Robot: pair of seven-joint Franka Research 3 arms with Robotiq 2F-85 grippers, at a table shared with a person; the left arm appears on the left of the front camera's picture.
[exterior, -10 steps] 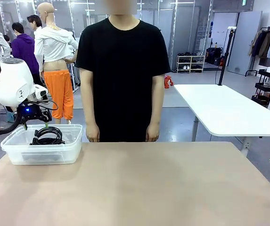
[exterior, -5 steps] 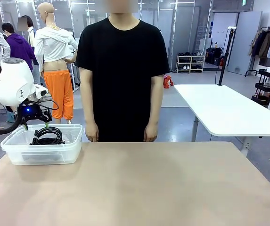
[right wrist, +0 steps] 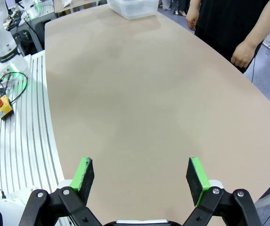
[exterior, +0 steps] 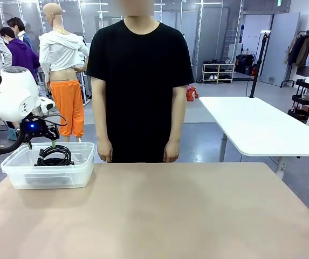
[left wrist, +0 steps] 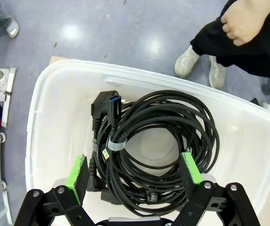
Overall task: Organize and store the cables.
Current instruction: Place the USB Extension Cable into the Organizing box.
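Cables (left wrist: 158, 146) coiled in the clear plastic bin (exterior: 14, 175) at the worktop's (exterior: 159, 216) far-left corner, one coil bound with a small tie, plug ends on top. Left hand (left wrist: 135, 172) hovers just above the bin, fingers spread wide, holding nothing. Right hand (right wrist: 142, 174) at the right edge over bare worktop, fully spread, empty. Person stands at the far side, arms down.
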